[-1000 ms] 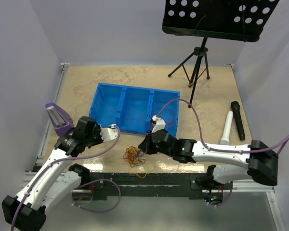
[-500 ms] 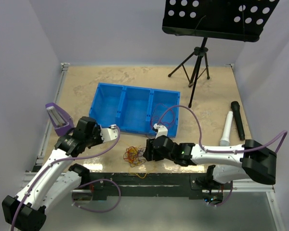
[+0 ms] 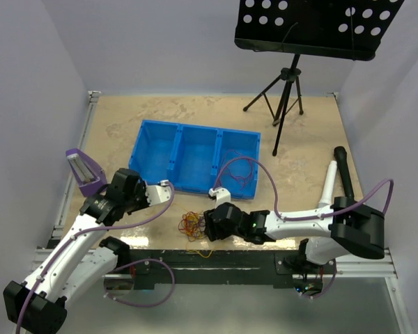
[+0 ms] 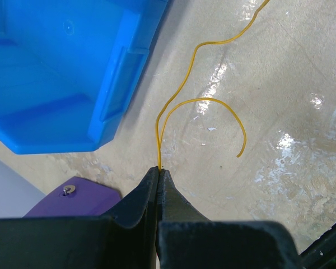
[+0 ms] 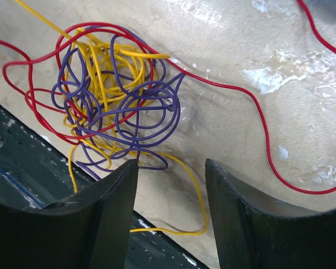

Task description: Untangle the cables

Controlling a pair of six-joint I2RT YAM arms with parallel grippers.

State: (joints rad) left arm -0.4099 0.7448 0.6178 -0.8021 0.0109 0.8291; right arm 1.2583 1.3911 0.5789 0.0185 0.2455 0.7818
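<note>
The left gripper (image 4: 159, 171) is pinching a yellow wire (image 4: 176, 106) in closed jaws beside the blue bin (image 4: 56, 73), while the right arm (image 3: 299, 217) is stretching leftward along the near edge of the table (image 3: 160, 118), the right gripper (image 5: 171, 168) gaping just beside the tangled cables (image 5: 115, 95).

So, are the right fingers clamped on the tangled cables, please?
No, the right fingers stand wide apart, just short of the tangled cables.

Cables (image 3: 194, 225) hemmed between blue bin (image 3: 195, 126) and black front rail (image 3: 216, 263)
</note>
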